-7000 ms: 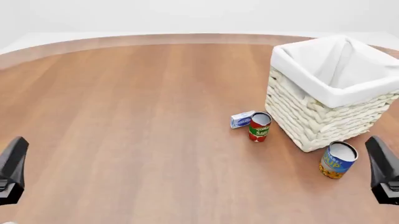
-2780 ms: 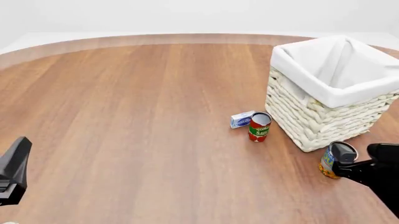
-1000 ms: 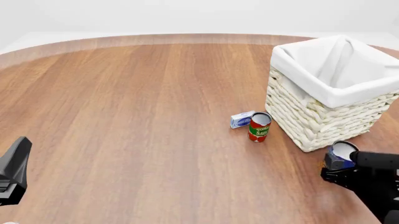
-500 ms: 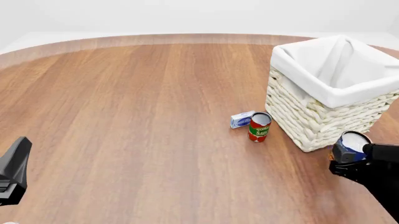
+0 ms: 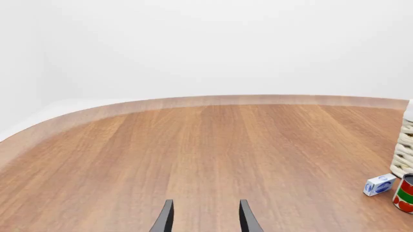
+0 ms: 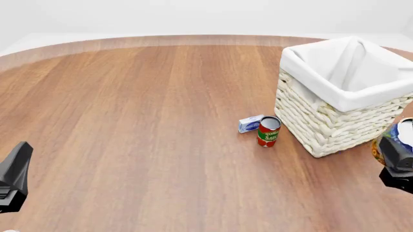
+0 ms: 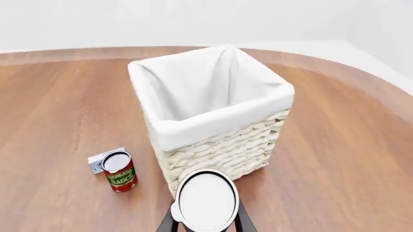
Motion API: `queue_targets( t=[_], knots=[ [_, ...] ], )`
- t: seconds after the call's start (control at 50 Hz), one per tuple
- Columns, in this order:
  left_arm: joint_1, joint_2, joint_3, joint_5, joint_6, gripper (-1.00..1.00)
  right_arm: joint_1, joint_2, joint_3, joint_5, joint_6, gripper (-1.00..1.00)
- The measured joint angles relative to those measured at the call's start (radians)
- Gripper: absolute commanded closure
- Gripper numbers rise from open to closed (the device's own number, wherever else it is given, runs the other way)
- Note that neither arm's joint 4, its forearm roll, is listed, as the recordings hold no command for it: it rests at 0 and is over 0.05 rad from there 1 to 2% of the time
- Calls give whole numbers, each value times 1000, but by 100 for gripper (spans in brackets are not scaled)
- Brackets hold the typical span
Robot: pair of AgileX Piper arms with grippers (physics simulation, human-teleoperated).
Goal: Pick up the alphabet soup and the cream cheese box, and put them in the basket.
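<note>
The right pincer is clenched on the small cylindrical alphabet soup can with a blue and yellow-orange label, one finger on either side of its body. The can is upright, pale silver-white top facing up, lifted off the brown wooden counter just beside the large square cream-white woven wicker basket with its white cloth liner.

The left pincer hangs released over bare counter, fingers apart, holding nothing.

The small flat white-grey cream cheese box with a blue oval logo lies on the counter, touching or just beside the red and green tomato can.
</note>
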Motion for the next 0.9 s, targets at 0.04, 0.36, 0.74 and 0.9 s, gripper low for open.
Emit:
queue_targets(
  t=[0.04, 0.36, 0.74, 0.9],
  knots=[
    [0, 0, 0, 0, 0, -100, 0, -42, -19, 43, 2, 100],
    [0, 0, 0, 0, 0, -100, 3, -198, -171, 223, 1, 100],
    [0, 0, 0, 0, 0, -100, 21, -100, -380, 205, -24, 100],
    [0, 0, 0, 0, 0, -100, 36, -21, -451, 163, -37, 100]
  ],
)
